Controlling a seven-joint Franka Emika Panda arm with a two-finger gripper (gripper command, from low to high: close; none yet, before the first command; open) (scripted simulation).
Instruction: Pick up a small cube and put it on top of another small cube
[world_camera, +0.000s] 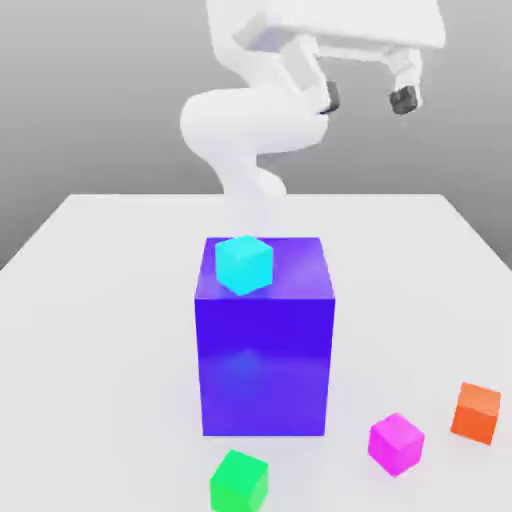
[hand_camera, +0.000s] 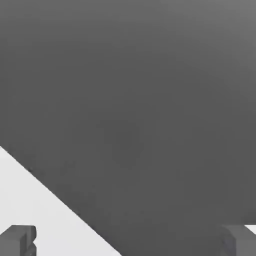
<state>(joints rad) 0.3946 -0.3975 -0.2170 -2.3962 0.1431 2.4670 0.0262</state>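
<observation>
The small magenta cube (world_camera: 396, 443) rests on the white table (world_camera: 100, 330) near its front, at the exterior view's right. A cyan small cube (world_camera: 244, 263) sits on top of the big blue-purple block (world_camera: 265, 355) in the middle of the table. My gripper (world_camera: 368, 98) hangs high above the table's far side, well away from every cube, open with nothing between its dark fingertips (world_camera: 404, 100). In the hand view the two grey fingertips (hand_camera: 18, 241) stand wide apart against a grey background and a corner of the white table (hand_camera: 35, 210).
A green cube (world_camera: 238, 482) lies at the table's front, just ahead of the big block. An orange cube (world_camera: 476, 412) sits at the exterior view's far right, close to the magenta one. The white arm (world_camera: 245, 130) rises behind the block.
</observation>
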